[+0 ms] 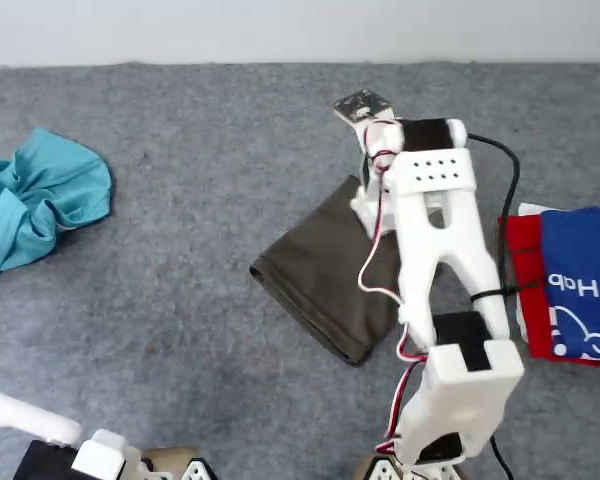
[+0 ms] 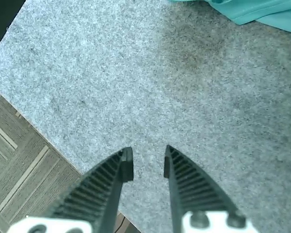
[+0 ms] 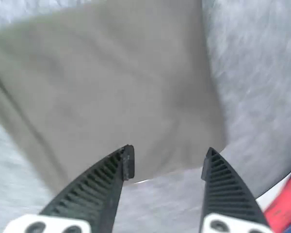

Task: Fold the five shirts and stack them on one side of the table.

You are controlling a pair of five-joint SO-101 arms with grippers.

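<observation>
A folded olive-brown shirt point(image 1: 320, 270) lies in the middle of the grey table. My right gripper point(image 3: 169, 165) hangs open just above that shirt point(image 3: 111, 97), near one of its corners, holding nothing. The white right arm point(image 1: 435, 260) reaches over it from the front. At the right edge sits a stack with a blue shirt point(image 1: 580, 285) on top of a red shirt point(image 1: 525, 285). A crumpled teal shirt point(image 1: 35, 200) lies at the far left; its edge point(image 2: 257, 12) shows beyond my left gripper point(image 2: 149, 162), which is open over bare felt near the table's front edge.
The grey felt table point(image 1: 180, 330) has free room between the teal shirt and the olive one. In the left wrist view the table edge drops to a wood-patterned floor point(image 2: 19, 165). A white wall runs along the table's far side.
</observation>
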